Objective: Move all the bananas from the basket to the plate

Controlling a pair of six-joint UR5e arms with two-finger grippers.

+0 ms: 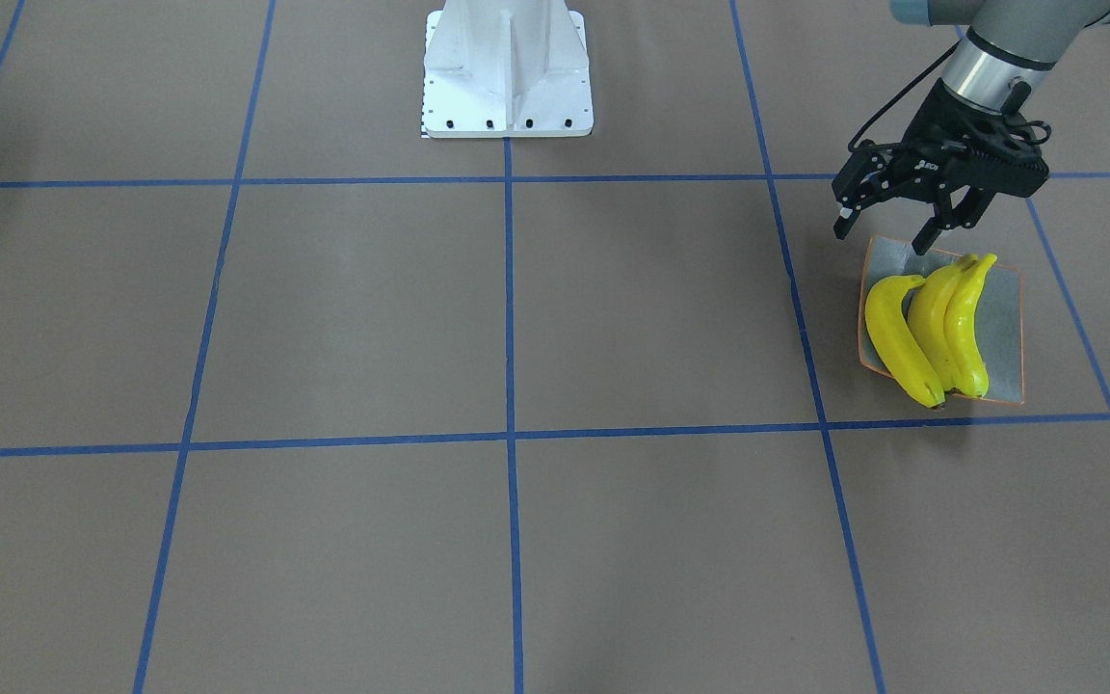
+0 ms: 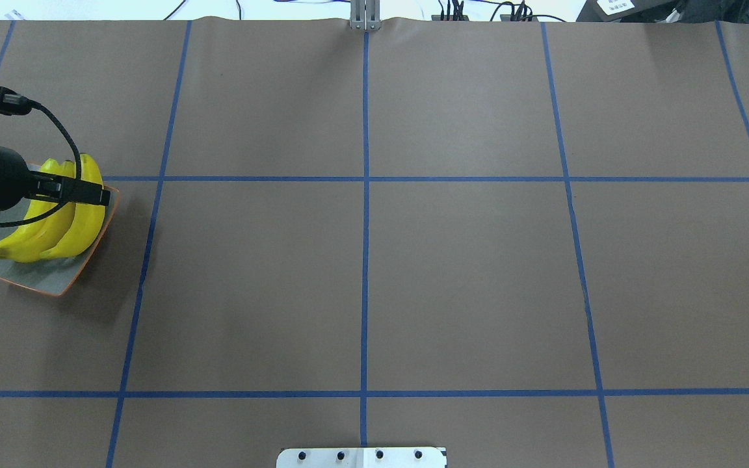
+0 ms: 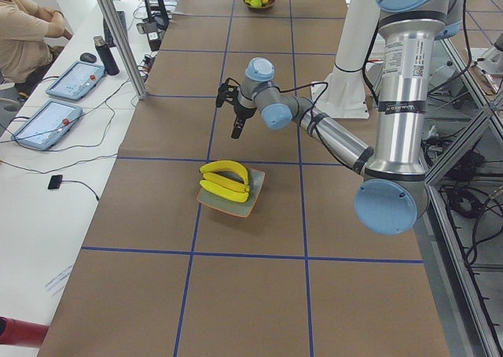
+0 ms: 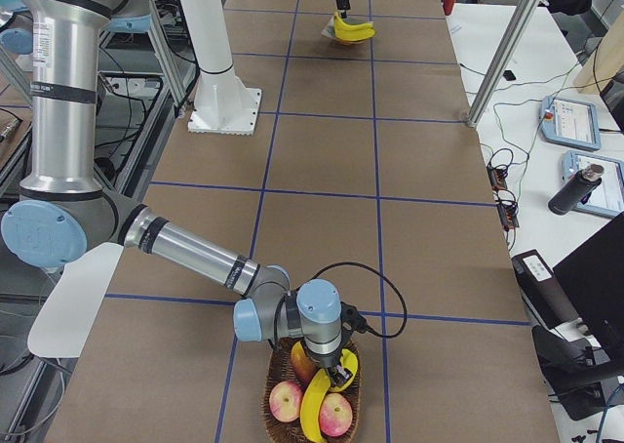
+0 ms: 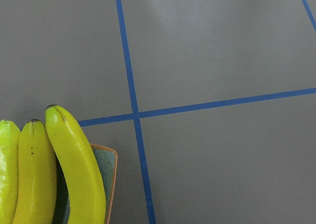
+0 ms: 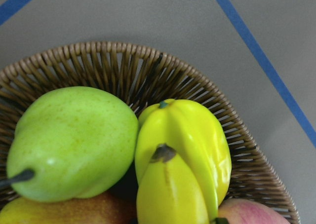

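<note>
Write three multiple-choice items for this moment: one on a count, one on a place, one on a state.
1. How many bananas lie on the plate?
A) two
B) three
C) four

2. Where is the banana not yet moved?
A) on the bare table
B) leaning against the plate
C) in the wicker basket

3. How is the left hand?
A) open and empty over the plate's edge
B) shut on a banana
C) lying flat on the table

Answers:
1 B: the front-facing view shows three side by side on the plate.
2 C: the right wrist view shows it in the basket next to a green pear.
3 A: its fingers stand apart with nothing between them.
</note>
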